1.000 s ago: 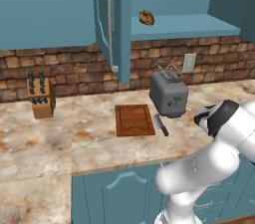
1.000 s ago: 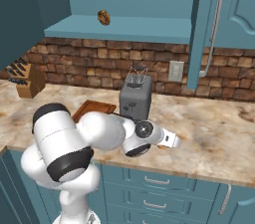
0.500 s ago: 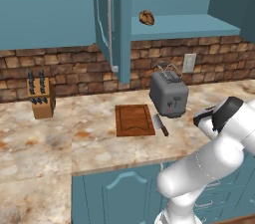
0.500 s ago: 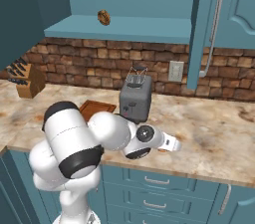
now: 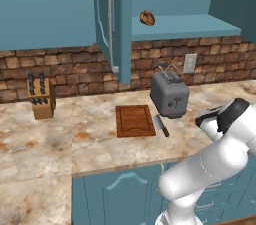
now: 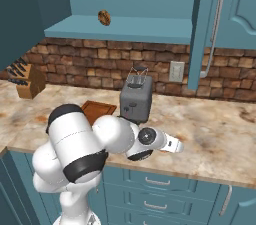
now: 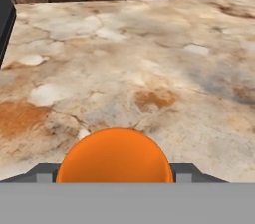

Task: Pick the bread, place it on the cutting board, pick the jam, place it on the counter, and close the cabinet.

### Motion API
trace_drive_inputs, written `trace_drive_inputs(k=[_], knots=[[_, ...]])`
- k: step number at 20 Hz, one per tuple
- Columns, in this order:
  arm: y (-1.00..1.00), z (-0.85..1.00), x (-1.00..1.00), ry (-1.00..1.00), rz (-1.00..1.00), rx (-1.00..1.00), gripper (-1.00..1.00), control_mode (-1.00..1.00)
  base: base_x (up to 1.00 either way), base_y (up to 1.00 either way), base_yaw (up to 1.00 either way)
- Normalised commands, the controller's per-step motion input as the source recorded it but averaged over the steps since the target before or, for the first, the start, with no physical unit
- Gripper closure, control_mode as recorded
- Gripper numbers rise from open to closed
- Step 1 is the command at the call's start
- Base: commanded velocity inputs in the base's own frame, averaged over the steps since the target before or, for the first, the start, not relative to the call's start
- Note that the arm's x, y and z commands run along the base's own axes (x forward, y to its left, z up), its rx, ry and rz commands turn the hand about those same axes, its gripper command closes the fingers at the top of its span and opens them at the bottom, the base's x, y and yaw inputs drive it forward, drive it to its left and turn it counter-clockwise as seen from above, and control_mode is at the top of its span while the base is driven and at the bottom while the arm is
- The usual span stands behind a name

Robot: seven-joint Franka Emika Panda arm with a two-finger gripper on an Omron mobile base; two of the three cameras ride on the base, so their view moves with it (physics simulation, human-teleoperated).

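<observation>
The claw pinches the jam low over the surface, apparently to set it down.

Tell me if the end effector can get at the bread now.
Probably not yet: the cabinet door stands open and the bread lies unblocked, but the end effector sits low over the counter, shut on the jam.

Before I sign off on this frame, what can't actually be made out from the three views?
- Gripper fingertips: hand view, cut off below the jam; open or shut cannot be told.
- Jam's lower part and lid: hand view, cut by the bottom edge.
- Gripper: right base view, too small to show a grasp.
- Cabinet interior: left base view, partly hidden behind its open door.
</observation>
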Motion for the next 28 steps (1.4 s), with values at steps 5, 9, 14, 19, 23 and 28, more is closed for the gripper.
trace_drive_inputs(k=[5,9,14,19,23,28], knots=[[0.00,0.00,0.00,0.00,0.00,0.00,-1.00,-1.00,0.00,0.00,0.00],[0.00,0.06,0.00,0.00,0.00,0.00,-1.00,-1.00,0.00,0.00,0.00],[0.00,0.31,0.00,-0.05,0.00,0.00,-1.00,-1.00,0.00,0.00,0.00],[0.00,0.63,0.00,-0.08,0.01,0.00,-1.00,-1.00,0.00,0.00,0.00],[0.00,0.60,-0.02,-0.06,0.03,0.00,-1.00,-1.00,0.00,0.00,0.00],[0.00,0.71,-0.06,-0.07,0.02,0.00,-1.00,-1.00,0.00,0.00,0.00]])
